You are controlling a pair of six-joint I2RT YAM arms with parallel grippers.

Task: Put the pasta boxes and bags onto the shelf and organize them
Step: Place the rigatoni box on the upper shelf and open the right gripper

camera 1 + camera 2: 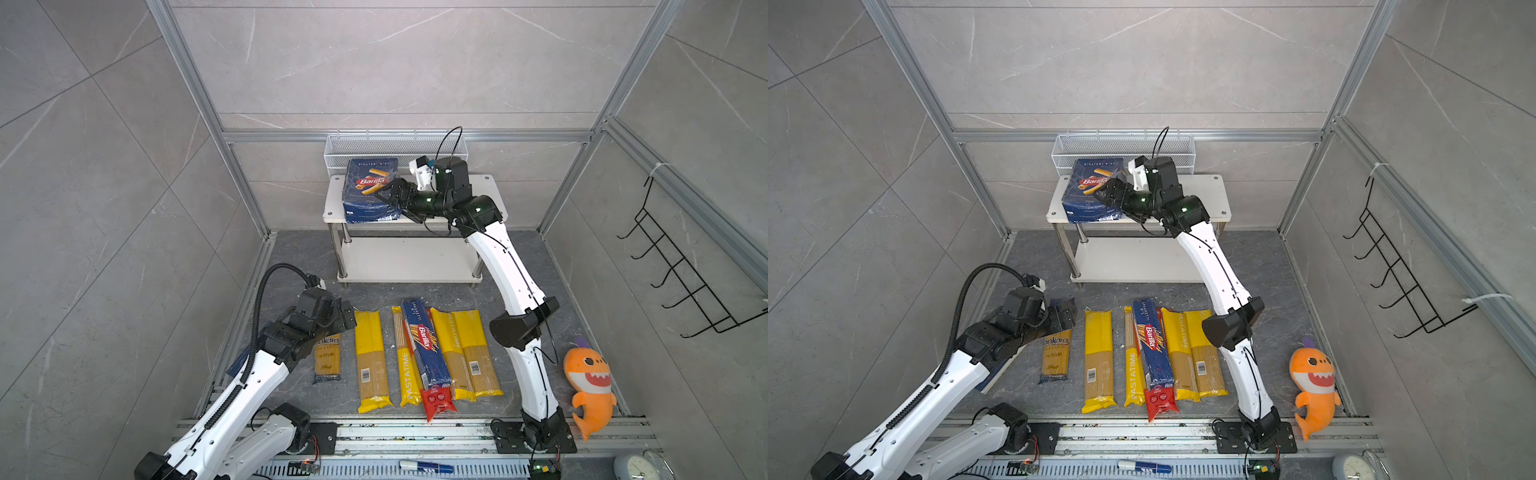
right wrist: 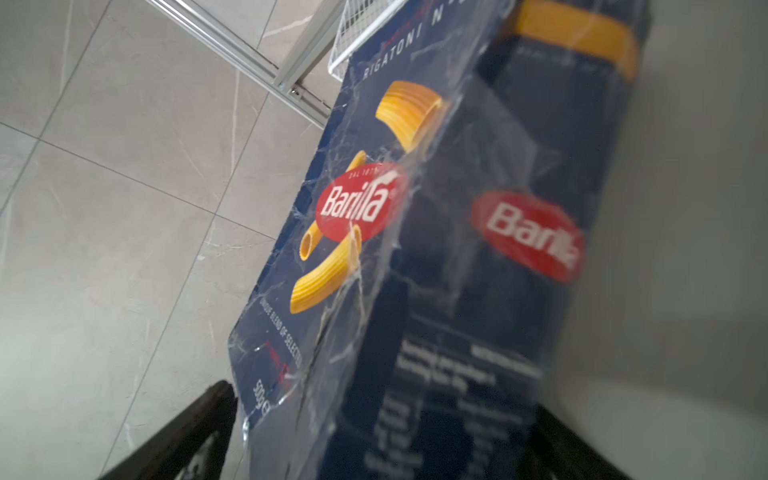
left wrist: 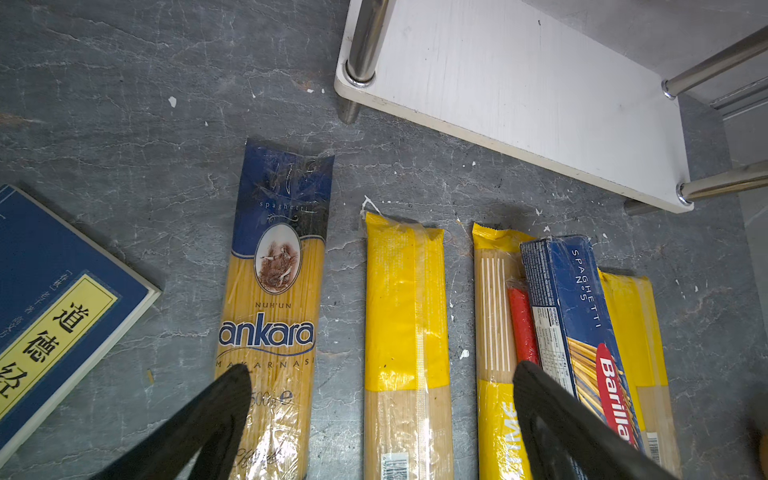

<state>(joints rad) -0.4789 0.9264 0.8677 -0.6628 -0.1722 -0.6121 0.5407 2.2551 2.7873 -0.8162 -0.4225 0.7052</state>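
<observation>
Both gape: right jaws straddle rigatoni box point(image 1: 360, 199) on shelf point(image 1: 407, 259); left jaws above ankara bag point(image 3: 272, 299).

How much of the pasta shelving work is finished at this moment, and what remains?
Done: the wide Barilla box is on the top board of the shelf. In hand: nothing; the right pincer straddles that box with jaws spread, and the left pincer is open above the floor. Left: the narrow Barilla box, the ankara bag, the yellow bags and a red bag.

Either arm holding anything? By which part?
Left gripper: nothing, jaws open. Right gripper: jaws straddle the lower end of the wide dark blue Barilla rigatoni box on the white two-tier shelf; contact cannot be told.
</observation>
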